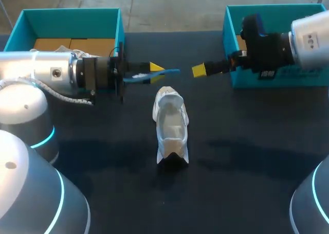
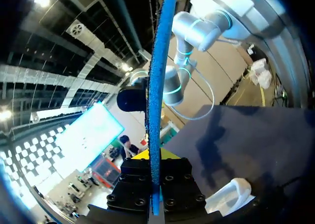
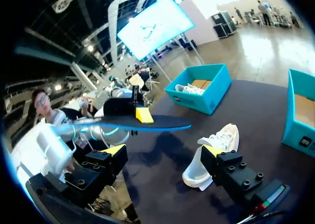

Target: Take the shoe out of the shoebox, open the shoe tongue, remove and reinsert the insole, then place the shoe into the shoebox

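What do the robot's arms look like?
The left arm and right arm are silver-white tubes with glowing blue rings at the joints. Both end in blocky black parts, and the left gripper and right gripper have yellow tips. A white cable hugs the left arm.

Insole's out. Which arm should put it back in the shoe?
Left. The left gripper is shut on the thin blue insole, close to the white shoe. The right gripper is open and empty, probably better used steadying the shoe.
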`<state>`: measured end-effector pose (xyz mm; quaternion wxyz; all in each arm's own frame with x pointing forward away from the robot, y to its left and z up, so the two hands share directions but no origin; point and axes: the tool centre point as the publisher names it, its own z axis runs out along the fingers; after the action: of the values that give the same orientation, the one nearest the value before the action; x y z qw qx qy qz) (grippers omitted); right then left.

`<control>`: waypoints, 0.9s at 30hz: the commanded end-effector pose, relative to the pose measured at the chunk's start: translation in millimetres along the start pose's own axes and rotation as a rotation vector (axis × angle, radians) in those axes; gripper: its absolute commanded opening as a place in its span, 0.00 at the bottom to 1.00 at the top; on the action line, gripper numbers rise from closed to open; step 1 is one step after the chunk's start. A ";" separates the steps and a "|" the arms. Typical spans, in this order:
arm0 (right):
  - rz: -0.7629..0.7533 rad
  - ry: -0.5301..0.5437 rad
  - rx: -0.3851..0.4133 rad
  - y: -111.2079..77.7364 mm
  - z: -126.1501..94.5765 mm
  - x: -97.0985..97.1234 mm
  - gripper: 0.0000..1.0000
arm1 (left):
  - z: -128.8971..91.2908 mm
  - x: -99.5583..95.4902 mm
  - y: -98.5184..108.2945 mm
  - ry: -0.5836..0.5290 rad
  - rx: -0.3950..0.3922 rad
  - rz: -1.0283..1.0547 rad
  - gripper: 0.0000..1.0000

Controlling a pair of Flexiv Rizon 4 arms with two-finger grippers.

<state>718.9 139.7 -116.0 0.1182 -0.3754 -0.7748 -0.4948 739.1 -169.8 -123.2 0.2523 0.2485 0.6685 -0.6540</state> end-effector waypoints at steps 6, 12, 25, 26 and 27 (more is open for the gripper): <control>-0.090 -0.008 0.073 -3.9 -3.8 -15.1 1.00 | -19.1 -1.4 -15.0 0.010 0.035 -0.095 0.00; -0.090 -0.008 0.073 -3.9 -3.8 -15.1 1.00 | -18.5 3.2 -16.4 -0.013 0.004 -0.115 0.00; -0.480 -0.142 0.073 -22.7 -11.3 -30.5 1.00 | -15.9 24.5 -12.5 -0.020 0.031 -0.195 0.00; -0.557 -0.162 0.065 -25.3 -11.9 -31.9 1.00 | -16.9 25.3 -11.3 -0.024 0.041 -0.213 0.00; -0.564 -0.144 0.087 -29.0 -10.4 -35.3 1.00 | -17.7 26.0 -9.5 -0.024 0.041 -0.219 0.00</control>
<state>732.5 113.6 -143.1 0.0271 -0.2651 -0.8467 -0.4606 713.6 -156.2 -126.7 0.1824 0.1715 0.6777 -0.6914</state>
